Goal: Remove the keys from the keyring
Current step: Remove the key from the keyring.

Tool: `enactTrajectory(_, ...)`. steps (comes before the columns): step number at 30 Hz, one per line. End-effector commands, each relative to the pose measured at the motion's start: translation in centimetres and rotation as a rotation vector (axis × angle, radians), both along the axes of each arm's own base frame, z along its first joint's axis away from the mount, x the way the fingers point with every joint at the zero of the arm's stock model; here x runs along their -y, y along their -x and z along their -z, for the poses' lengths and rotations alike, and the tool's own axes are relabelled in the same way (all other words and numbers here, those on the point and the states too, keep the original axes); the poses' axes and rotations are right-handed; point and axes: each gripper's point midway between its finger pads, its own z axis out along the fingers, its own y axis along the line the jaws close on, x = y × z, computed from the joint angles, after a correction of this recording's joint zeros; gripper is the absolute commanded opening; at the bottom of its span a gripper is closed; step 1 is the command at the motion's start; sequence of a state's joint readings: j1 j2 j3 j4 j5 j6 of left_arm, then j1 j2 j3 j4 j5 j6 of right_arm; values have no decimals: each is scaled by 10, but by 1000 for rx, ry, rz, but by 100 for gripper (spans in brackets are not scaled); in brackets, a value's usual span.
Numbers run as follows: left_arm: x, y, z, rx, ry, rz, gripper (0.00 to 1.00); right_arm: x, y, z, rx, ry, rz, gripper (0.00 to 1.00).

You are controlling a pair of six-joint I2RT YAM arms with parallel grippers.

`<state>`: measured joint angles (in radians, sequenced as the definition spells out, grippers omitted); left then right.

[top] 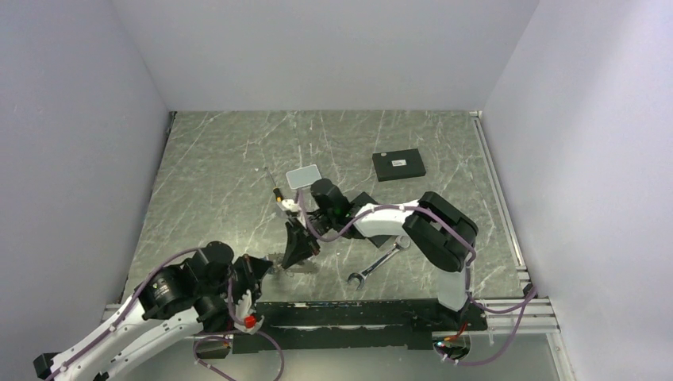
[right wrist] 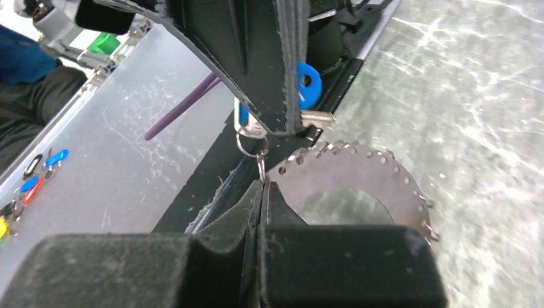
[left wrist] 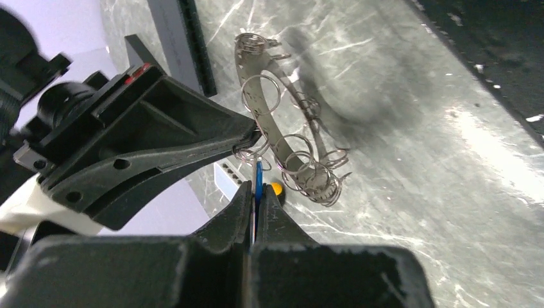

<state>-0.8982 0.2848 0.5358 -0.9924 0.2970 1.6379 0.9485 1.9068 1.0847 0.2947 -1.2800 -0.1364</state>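
Note:
The keyring (right wrist: pixel 378 168) is a flat grey toothed disc with small wire rings along its rim (left wrist: pixel 269 122), tilted up off the table between both grippers (top: pixel 305 268). My left gripper (left wrist: pixel 256 186) is shut on a blue-tagged key (right wrist: pixel 308 83), with a silver key (right wrist: pixel 315 117) beside it. My right gripper (right wrist: pixel 262 183) is shut on a small wire ring (right wrist: pixel 261 163) that links those keys to the disc's rim. In the left wrist view the right gripper's black fingers (left wrist: pixel 160 141) come in from the left, their tips at the disc. The other keys are not clearly visible.
A silver open-ended wrench (top: pixel 377 266) lies to the right of the grippers. A black flat rectangle (top: pixel 398 165) and a pale card (top: pixel 302 175) lie further back. A small screwdriver with a yellow end (top: pixel 277 193) sits just behind the grippers. The black base rail (top: pixel 357 313) runs along the near edge.

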Motion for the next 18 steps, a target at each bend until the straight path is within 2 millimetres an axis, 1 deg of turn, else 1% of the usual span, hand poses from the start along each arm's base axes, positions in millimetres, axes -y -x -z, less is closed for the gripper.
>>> enactTrajectory(1,11,-14,-35,2,105,-80,0,4,-26,-52,-92,-134,123,0)
enactTrajectory(4,18,-24,-43,-24,134,-133,0,8,-31,-64,-170,-159,154,0)
enactTrajectory(8,29,-45,-60,-76,202,-266,0,14,-39,-73,-286,-190,198,0)
enactTrajectory(10,32,-50,-63,-123,224,-318,0,17,-46,-78,-355,-200,224,0)
enactTrajectory(12,36,-54,-66,-147,256,-352,0,19,-55,-78,-407,-194,261,0)
enactTrajectory(14,38,-59,-69,-164,296,-395,0,20,-58,-76,-424,-193,287,0)
enactTrajectory(18,40,-62,-70,-227,349,-464,0,21,-70,-74,-490,-185,347,0)
